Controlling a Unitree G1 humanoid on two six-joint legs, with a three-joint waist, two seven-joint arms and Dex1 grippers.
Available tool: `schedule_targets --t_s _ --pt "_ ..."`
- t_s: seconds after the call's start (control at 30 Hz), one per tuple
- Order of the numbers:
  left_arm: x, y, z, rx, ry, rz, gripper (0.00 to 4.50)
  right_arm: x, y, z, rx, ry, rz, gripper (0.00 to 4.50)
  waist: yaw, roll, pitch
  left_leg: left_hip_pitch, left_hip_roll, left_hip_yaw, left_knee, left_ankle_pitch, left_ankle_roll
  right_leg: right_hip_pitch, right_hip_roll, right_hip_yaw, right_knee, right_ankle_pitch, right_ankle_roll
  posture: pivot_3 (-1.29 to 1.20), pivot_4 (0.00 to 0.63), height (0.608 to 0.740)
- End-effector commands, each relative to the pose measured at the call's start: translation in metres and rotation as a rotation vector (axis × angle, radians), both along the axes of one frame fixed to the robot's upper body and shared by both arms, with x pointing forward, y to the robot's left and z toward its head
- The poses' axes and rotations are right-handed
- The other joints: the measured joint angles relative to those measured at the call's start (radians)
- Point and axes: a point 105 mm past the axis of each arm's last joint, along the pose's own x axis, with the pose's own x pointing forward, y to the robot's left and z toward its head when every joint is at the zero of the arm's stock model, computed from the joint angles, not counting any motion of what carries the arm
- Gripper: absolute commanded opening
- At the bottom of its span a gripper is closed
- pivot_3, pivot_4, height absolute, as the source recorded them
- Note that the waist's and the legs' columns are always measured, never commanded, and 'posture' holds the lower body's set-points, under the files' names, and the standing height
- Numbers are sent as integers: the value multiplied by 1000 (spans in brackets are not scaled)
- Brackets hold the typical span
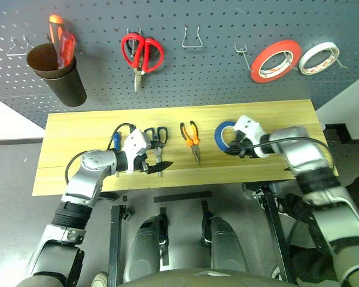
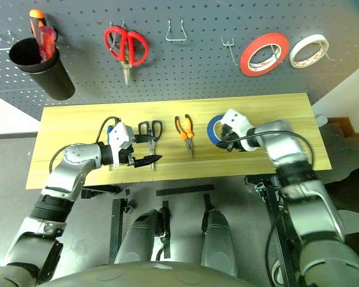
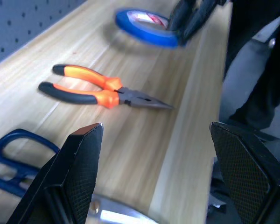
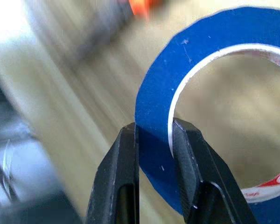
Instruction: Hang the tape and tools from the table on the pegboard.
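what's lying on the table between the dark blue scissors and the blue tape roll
The orange-and-black pliers, alone on bare wood between the scissors and the tape, seen from the head views.

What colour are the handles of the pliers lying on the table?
Orange and black. The pliers show best in the left wrist view, lying on the table.

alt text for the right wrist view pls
The right gripper, seen along its two black fingers, is shut on the wall of a blue ring-shaped roll of tape with a pale inner core, above the light yellowish wood-grain table.
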Motion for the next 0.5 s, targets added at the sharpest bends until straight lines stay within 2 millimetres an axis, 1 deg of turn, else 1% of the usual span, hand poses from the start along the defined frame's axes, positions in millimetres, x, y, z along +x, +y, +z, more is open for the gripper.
schedule_targets --t_s 0.03,0.13,0.17,0.27,0.33,0.4,0.5 --pt "-11 1 28 -108 -106 -81 3839 -21 5 42 93 -133 54 645 1 -2 -11 0 0 0 0 0 0 0 0 0 0 0 0 -66 202 740" --pt "-19 10 51 -237 -155 -122 3839 -43 10 73 160 -240 113 645 -3 -3 -27 0 0 0 0 0 0 0 0 0 -1 0 0 -93 173 740" --pt "-21 12 58 -272 -168 -130 3839 -48 11 83 177 -269 122 645 -6 -2 -32 0 0 0 0 0 0 1 0 0 -1 0 0 -99 168 740" --pt "-23 18 76 -351 -191 -141 3839 -57 14 105 211 -317 124 645 -14 -4 -52 0 0 0 0 0 0 1 0 0 -1 0 1 -114 150 740" --pt "-23 21 85 -385 -197 -144 3839 -60 16 116 218 -350 123 645 -17 -6 -67 1 0 0 0 0 0 2 1 0 -1 0 1 -116 143 740" --pt "-22 25 95 -413 -207 -141 3839 -58 16 125 197 -398 110 645 -18 -7 -79 2 0 0 0 0 0 2 1 0 -1 0 1 -119 127 740" --pt "-17 29 112 -469 -205 -131 3839 -51 15 129 180 -444 95 645 -17 -8 -100 2 0 0 0 0 0 3 1 0 -1 0 1 -115 114 740"
